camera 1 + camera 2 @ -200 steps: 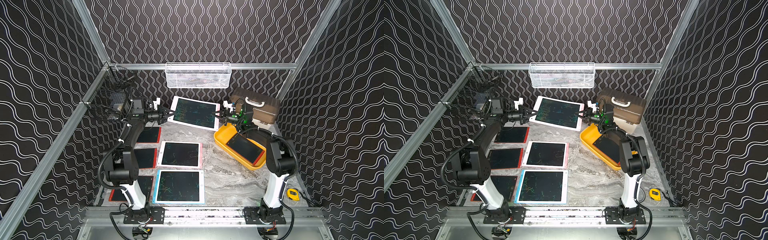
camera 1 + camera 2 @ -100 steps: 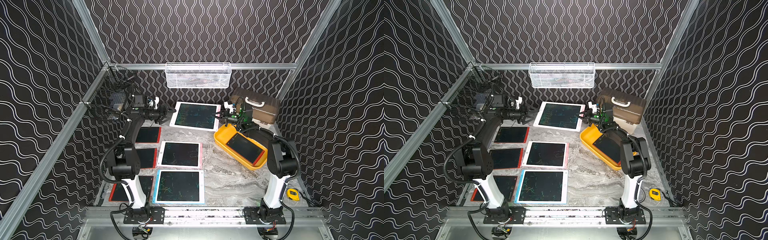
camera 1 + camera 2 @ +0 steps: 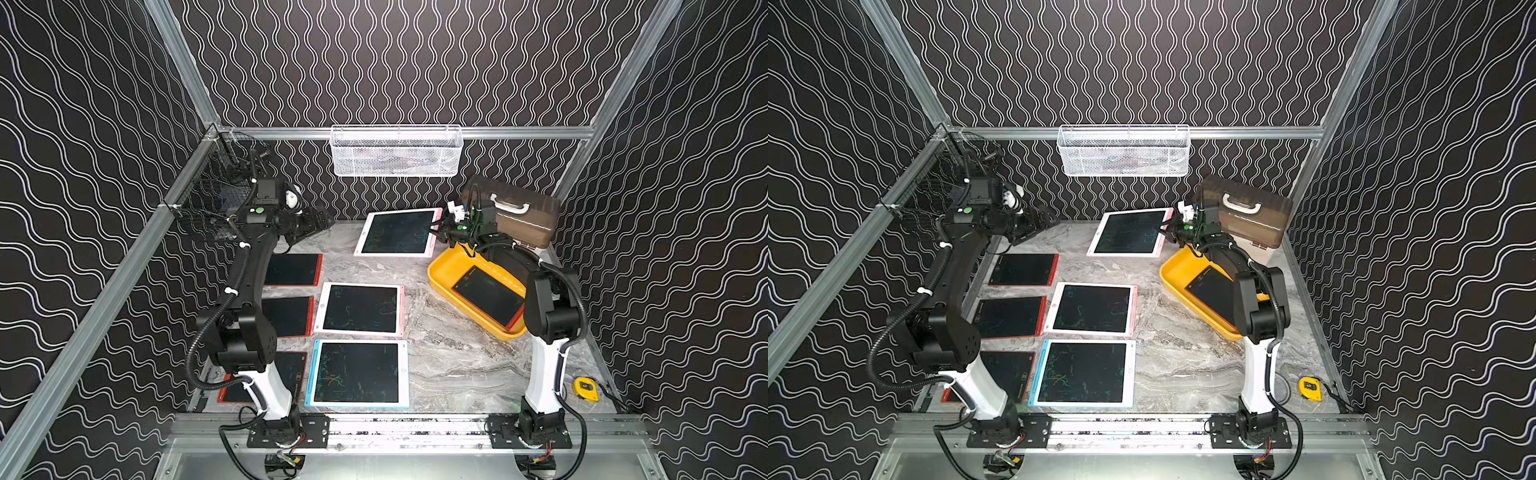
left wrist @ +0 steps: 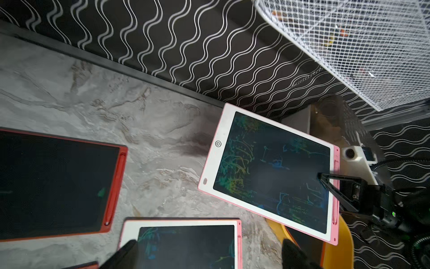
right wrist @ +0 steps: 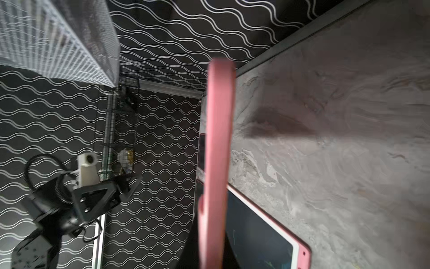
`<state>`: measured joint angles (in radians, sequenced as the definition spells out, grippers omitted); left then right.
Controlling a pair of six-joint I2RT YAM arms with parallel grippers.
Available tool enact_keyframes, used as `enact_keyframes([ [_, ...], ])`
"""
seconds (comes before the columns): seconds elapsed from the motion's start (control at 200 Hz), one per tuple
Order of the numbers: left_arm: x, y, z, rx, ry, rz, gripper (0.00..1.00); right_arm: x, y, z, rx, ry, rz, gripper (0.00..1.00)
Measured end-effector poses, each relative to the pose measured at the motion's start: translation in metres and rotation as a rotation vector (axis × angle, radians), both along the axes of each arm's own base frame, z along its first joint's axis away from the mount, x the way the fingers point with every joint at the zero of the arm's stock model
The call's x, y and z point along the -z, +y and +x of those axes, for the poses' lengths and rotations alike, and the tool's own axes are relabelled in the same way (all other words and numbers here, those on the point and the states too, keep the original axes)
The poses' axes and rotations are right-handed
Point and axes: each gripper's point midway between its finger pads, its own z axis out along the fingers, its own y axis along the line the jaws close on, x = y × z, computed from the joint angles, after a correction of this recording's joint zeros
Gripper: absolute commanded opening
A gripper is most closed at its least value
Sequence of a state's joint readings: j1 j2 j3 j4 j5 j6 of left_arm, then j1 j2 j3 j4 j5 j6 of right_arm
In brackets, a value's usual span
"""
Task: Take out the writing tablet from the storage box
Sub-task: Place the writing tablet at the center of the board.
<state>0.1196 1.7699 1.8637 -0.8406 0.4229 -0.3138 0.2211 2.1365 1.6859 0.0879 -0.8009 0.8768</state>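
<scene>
The writing tablet [image 3: 397,232] [image 3: 1128,232], a thin flat rectangle with a white bezel, pink edges and a dark glossy screen covered in faint green and blue scribbles [image 4: 272,172], sits just above the frame's centre in both top views, slightly right of it in the left one and slightly left of it in the right one. It is outside the storage box and held above the tabletop, with a soft shadow on the stone beneath it. The right fingers [image 4: 325,180], black and wedge-shaped, are clamped on its pink right-hand edge; the right wrist view shows that edge [image 5: 218,151] end-on as a rounded pink strip. Just below and right of it lies the storage box [image 3: 441,270] [image 3: 1172,272], a shallow tub of smooth yellow plastic with rounded corners and a rolled rim, and inside it a red-framed tablet [image 3: 488,297] lies flat. Behind the box stands a case [image 3: 515,212] with a translucent brown lid and a white handle. The left fingers [image 4: 126,252] are spread wide with nothing between them, well to the left of the held tablet. On the grey, veined, marble-look tabletop [image 3: 449,361] lie a second pink-edged tablet [image 3: 359,309] at centre, a blue-framed tablet [image 3: 357,372] below it, and more red-framed tablets [image 3: 293,269] in a column at the left. A white wire mesh basket [image 3: 397,151] hangs on the back rail, a black wire basket [image 3: 212,199] sits at the upper left, and a small yellow tape measure [image 3: 586,388] lies at the lower right.
</scene>
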Motion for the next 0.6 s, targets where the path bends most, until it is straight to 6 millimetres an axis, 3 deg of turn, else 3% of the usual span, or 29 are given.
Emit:
enact_keyframes([
  [0.34,-0.032,0.012,-0.004,-0.016,-0.082,0.1,0.99,0.067,0.032,0.031,-0.046,0.075,-0.032,0.0],
  [0.596,-0.029,0.013,0.003,-0.008,-0.08,0.112,0.99,0.105,0.066,0.024,-0.132,0.152,0.006,0.0],
])
